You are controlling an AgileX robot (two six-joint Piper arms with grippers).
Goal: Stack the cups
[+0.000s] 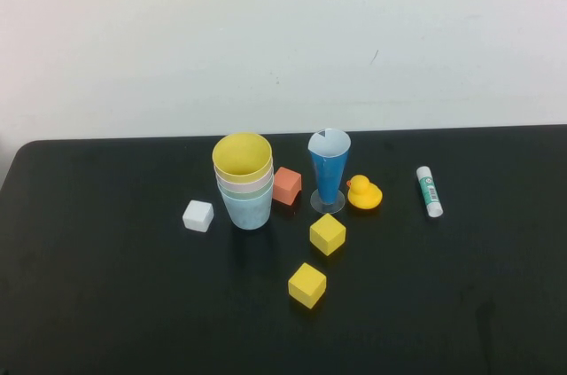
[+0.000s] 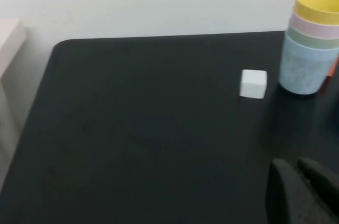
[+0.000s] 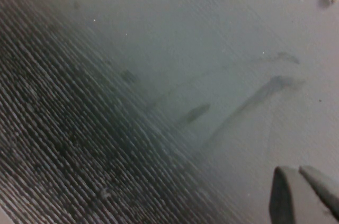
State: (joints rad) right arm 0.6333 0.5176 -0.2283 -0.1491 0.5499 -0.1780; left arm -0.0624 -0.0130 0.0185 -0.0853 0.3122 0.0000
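The cups [image 1: 244, 182] already stand as one upright nest on the black bench [image 1: 106, 304]: light blue outermost at the base, then green and pink rims, with the yellow cup [image 1: 242, 156] on top, mouth up, long axis vertical. In the high view the stack sits just left of centre, with the white cube [image 1: 198, 215] close by at about 8 o'clock from it and the red cube [image 1: 287, 186] just beside it at 3 o'clock. Neither arm shows in the high view. The left gripper [image 2: 302, 192] is closed and empty, low over bare bench; in its wrist view the stack lies at about 12 o'clock from it, just right of the white cube. The right gripper [image 3: 304, 195] is likewise closed with nothing in it, over bare bench, with no cup in its view. The left arm looks nearer, though the stacking appears done.
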